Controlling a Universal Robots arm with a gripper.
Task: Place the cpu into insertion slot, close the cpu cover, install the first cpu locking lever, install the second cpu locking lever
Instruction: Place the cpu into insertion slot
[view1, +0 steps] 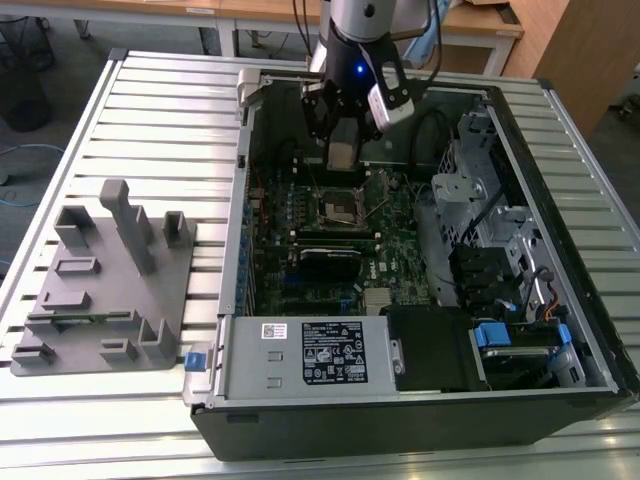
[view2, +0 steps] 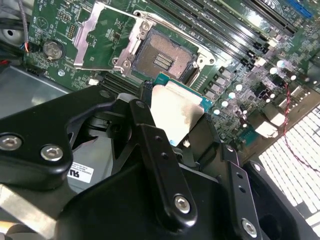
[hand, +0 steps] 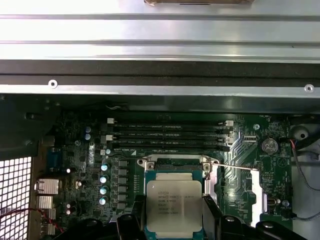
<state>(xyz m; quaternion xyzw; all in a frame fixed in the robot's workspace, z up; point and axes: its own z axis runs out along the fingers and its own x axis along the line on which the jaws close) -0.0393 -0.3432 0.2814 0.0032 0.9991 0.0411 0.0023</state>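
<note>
Motherboard (view2: 60, 30) beneath cpu (view2: 177, 110), within tool's (view2: 176, 125) grip

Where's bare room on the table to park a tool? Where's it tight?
Free: table slats on the exterior view's left, between the grey fixture and the far edge. Crowded: inside the case, where the claw holds the cpu near the insertion slot.

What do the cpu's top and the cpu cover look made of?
cpu: dull silver-grey metal top, matte with soft sheen, over a green board edge. cpu cover: thin bright sheet metal, probably steel, judging by its sharp glints.
</note>
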